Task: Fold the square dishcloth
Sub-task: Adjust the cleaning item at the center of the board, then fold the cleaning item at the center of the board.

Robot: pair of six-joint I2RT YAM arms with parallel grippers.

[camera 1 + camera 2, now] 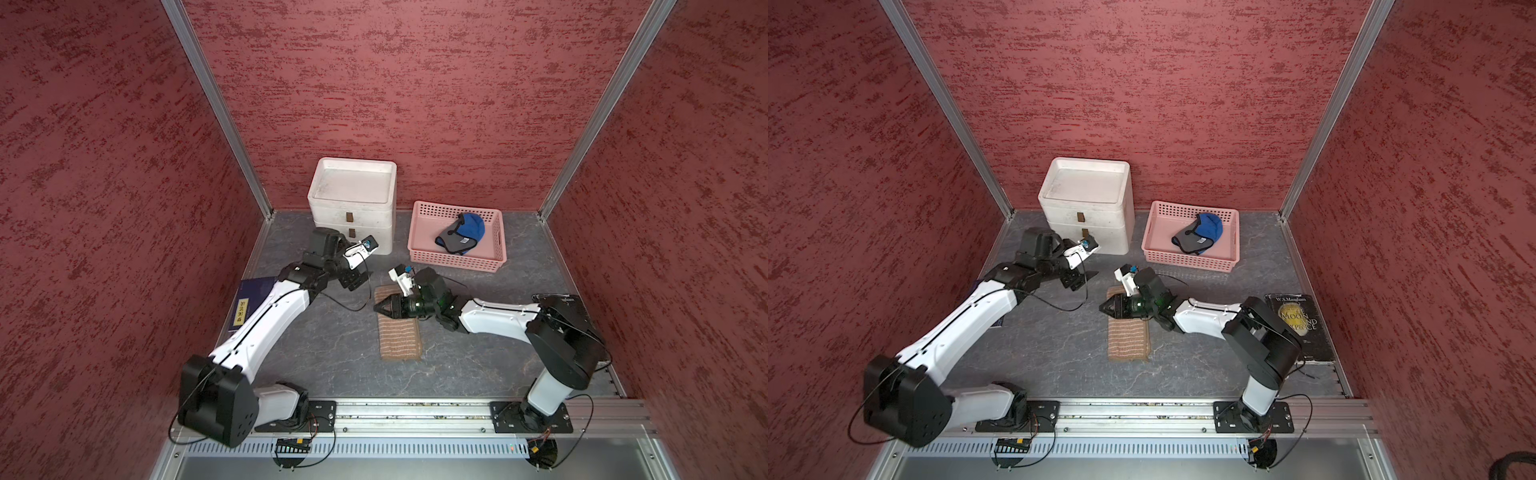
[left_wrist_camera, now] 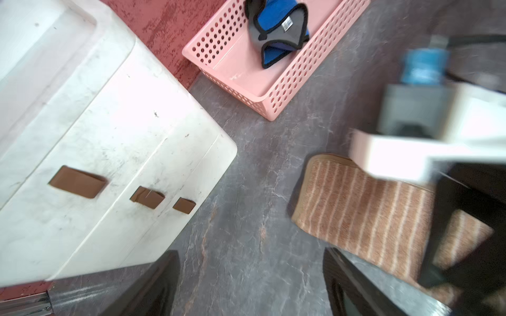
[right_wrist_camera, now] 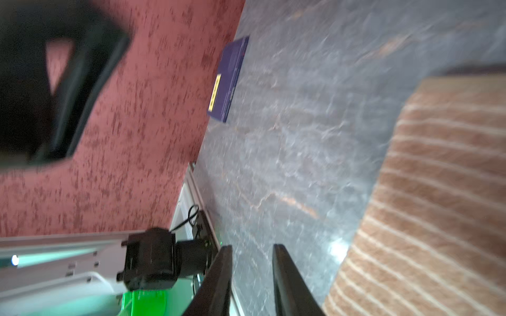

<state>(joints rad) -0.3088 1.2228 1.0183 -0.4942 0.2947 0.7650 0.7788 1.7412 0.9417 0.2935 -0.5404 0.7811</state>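
The square dishcloth (image 1: 401,338) (image 1: 1128,340), brown with pale stripes, lies folded into a narrow rectangle in the middle of the grey table. My right gripper (image 1: 376,308) (image 1: 1101,308) hovers over its far part, pointing left past the cloth's left edge. In the right wrist view its jaws (image 3: 252,246) stand slightly apart with only bare table between them, and the cloth (image 3: 438,191) lies beside them. My left gripper (image 1: 353,283) (image 2: 250,253) is open and empty, above bare table between the drawer unit and the cloth (image 2: 364,216).
A white drawer unit (image 1: 353,199) stands at the back. A pink basket (image 1: 457,262) holding a blue-and-grey cap (image 1: 461,232) sits at the back right. A dark blue book (image 1: 249,303) lies by the left wall, a black book (image 1: 1300,328) by the right wall.
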